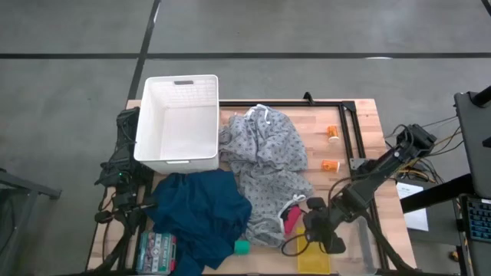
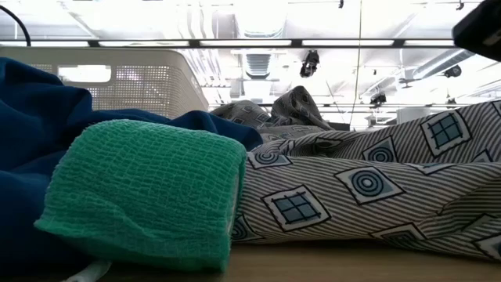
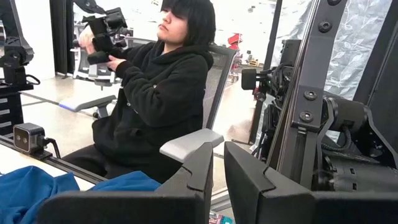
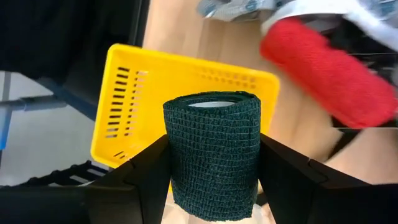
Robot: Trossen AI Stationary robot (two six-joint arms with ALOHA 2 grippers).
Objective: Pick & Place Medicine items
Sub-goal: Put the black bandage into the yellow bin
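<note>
My right gripper [image 1: 316, 230] is near the table's front edge, shut on a dark green bandage roll [image 4: 214, 155] above a yellow tray [image 4: 155, 81]. Two tiny orange pieces [image 1: 334, 133] [image 1: 330, 165] lie on the bare wood at the right. A red roll [image 4: 323, 68] lies by the grey patterned cloth [image 1: 265, 172], and a light green roll [image 2: 141, 196] lies beside the blue cloth [image 1: 203, 207]. The white carton with blue print is out of view. My left gripper [image 3: 217, 177] is shut and empty at the table's left edge, pointing off the table. My right gripper pinches the dark green roll by its curved sides [image 4: 177, 162] between its two fingers [image 4: 146, 171], which come from above. The roll is lifted clear, over the yellow tray's edge, with its open end [image 4: 211, 102] facing away from the wrist.
A white basket [image 1: 178, 119] stands at the far left. A flat green-and-white box [image 1: 157, 249] lies at the near left. A black frame [image 1: 349, 123] lies at the far right. A seated person [image 3: 161, 87] is beyond the table's front side.
</note>
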